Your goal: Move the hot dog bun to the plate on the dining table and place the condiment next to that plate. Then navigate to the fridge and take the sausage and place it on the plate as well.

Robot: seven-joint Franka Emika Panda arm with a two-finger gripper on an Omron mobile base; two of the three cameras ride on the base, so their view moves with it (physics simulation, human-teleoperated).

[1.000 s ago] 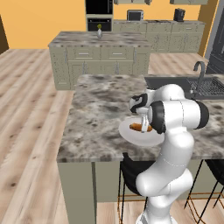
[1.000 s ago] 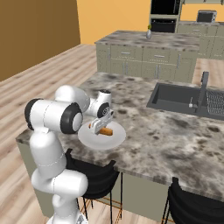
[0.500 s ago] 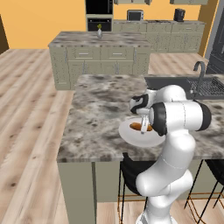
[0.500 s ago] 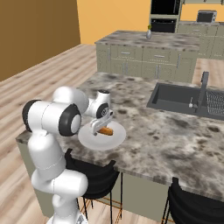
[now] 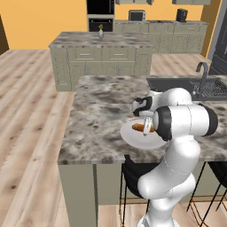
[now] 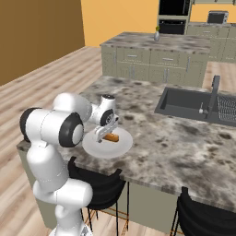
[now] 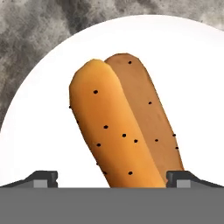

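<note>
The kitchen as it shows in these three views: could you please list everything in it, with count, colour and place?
hot dog bun: one, orange-brown with dark specks, lying on the plate
plate: one, white, near the front edge of the island counter
island counter: one, grey-brown marble top, nearest the robot
sink: one, dark, set into the island counter, with a faucet
stools: two, black, tucked under the island counter
rear counter: one, marble top on beige cabinets, with a small vase holding a plant on top
oven: one, black, at the back wall
gripper: one, open, directly over the hot dog bun
</note>
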